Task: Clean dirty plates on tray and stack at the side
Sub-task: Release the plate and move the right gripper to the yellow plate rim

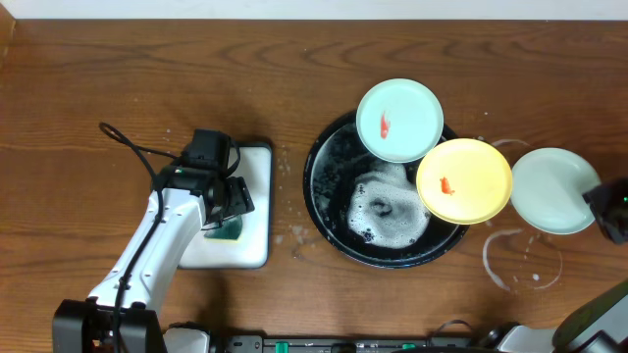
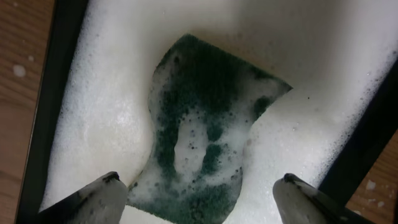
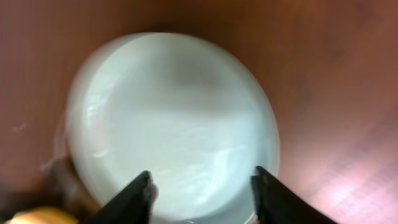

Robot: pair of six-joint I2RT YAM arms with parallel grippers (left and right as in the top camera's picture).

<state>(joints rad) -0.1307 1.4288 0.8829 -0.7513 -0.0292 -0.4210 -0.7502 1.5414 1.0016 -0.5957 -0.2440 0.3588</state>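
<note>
The black tray point(image 1: 324, 211) holds foamy water. A mint-blue plate point(image 1: 399, 120) with a red smear leans on its far rim. On its right rim rests a yellow plate point(image 1: 464, 181), also smeared red. A second mint-blue plate point(image 1: 551, 190) lies on the table to the right of the tray, and it looks clean in the right wrist view point(image 3: 174, 118). My right gripper point(image 3: 200, 180) hovers over that plate's right edge, jaws apart, holding nothing. Far left, my left gripper point(image 2: 199, 180) is open wide just above a soapy green sponge point(image 2: 205, 124).
The sponge lies in a white dark-rimmed tray point(image 1: 253, 250) full of foam, left of the black tray. Wet rings and foam spots point(image 1: 510, 260) mark the wood around the right-hand plate. An edge of the yellow plate point(image 3: 25, 218) shows in the right wrist view.
</note>
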